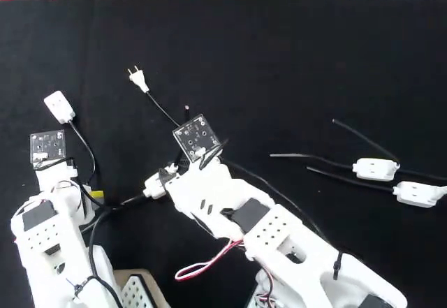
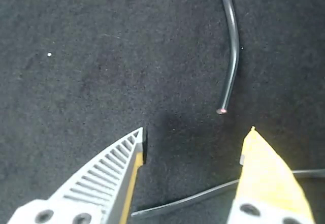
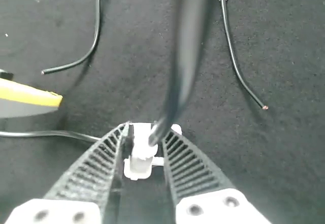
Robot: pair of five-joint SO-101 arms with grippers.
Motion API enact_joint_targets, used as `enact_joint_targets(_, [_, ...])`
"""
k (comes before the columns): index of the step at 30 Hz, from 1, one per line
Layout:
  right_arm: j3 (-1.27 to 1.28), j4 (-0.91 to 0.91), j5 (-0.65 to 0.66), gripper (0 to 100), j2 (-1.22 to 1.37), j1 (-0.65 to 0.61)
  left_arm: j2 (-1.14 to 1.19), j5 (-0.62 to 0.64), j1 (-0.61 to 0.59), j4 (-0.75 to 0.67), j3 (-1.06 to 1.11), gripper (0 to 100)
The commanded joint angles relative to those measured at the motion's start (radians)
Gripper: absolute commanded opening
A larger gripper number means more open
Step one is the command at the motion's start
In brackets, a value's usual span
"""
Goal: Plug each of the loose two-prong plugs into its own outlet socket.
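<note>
Nearest, toward 7 o'clock on the black surface (image 1: 279, 56), the left gripper (image 2: 195, 137) is being held with its jaws spread wide apart and nothing between them. A loose cable end (image 2: 222, 111) is lying on the cloth just beyond the gap. At 3 o'clock from it, near the middle of the surface, the jaws of the right gripper (image 3: 150, 128) are being pressed shut on a white plug (image 3: 138, 160). Its black cable (image 3: 183, 56) is being led up out of the jaws toward the wrist camera.

Well apart at 3 o'clock from that gripper, the nearer outlet socket (image 1: 412, 193) and the farther outlet socket (image 1: 376, 169) are lying flat, close together. Whether they are touching cannot be told. Thin dark cables are being trailed from them toward 9 and 10 o'clock, ending loose.

Farther back, at 12 o'clock from the left arm, a white connector (image 1: 59, 105) is lying unplugged, with its cable curving back toward 6 o'clock. Farthest, at 11 o'clock from the right gripper, a two-prong plug (image 1: 137, 77) is lying loose with its prongs pointing toward 10 o'clock.
</note>
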Motion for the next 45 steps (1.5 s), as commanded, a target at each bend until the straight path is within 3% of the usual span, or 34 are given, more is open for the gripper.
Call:
enact_joint_targets(1, [0.038,-0.103,0.038,1.1,-0.025,-0.005,-0.018,0.006,-0.004,-0.043,0.007,30])
enact_joint_targets(8, [0.038,-0.146,0.054,1.1,0.028,0.020,-0.018,0.006,0.027,-0.043,0.018,30])
enact_joint_targets(18, [-0.096,-0.261,0.152,1.1,0.338,0.091,-0.018,0.005,0.028,-0.041,0.019,30])
enact_joint_targets(32, [-0.085,-0.262,0.161,1.1,0.343,0.084,-0.018,0.005,0.027,-0.041,0.019,30])
enact_joint_targets(45, [-0.033,-0.253,0.238,1.1,0.343,-0.038,-0.018,0.005,0.027,-0.041,0.019,30])
